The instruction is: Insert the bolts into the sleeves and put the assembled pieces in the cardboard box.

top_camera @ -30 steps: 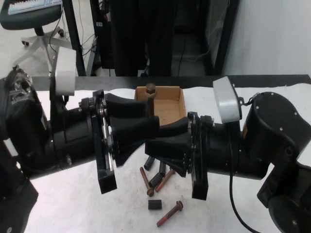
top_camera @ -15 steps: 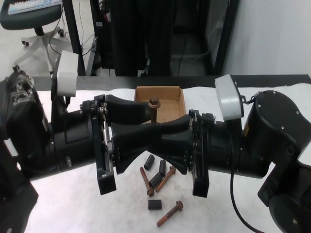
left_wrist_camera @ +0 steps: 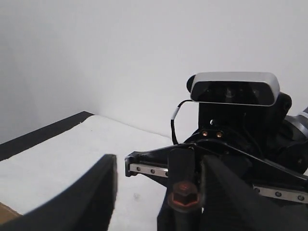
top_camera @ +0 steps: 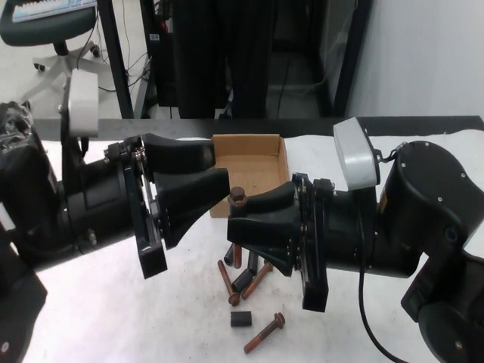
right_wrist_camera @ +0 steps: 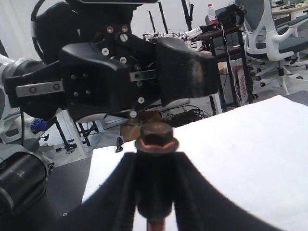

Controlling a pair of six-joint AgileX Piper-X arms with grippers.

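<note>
Nearest on the white cloth point(top_camera: 113, 318), a loose bolt point(top_camera: 265, 333) is lying flat, with a single sleeve point(top_camera: 240, 318) sitting just beside its threaded end; a little farther in, a second bolt point(top_camera: 225, 281) and a third bolt point(top_camera: 257, 280) are lying angled toward each other, with a dark sleeve point(top_camera: 243, 278) resting between them and another sleeve point(top_camera: 252, 262) just beyond.

Above that cluster the right gripper point(top_camera: 240, 219) is hanging over the cloth, its fingers clenched on a held bolt point(top_camera: 237, 198); the bolt is standing upright with its hex head poking up above the fingers and its coppery shank showing below them; in the right wrist view a fitted sleeve point(right_wrist_camera: 155, 187) is wrapping the shank just under the head, and the fingers are pressing on it from both sides.

Facing it from the other side, the left gripper point(top_camera: 221, 165) is hovering a little higher and apart from the bolt; its fingers are spread and are carrying nothing.

Farthest back, the cardboard box point(top_camera: 285, 159) is sitting open-topped on the cloth behind both grippers, near the far edge of the bench; whether anything is lying inside it cannot be told.
</note>
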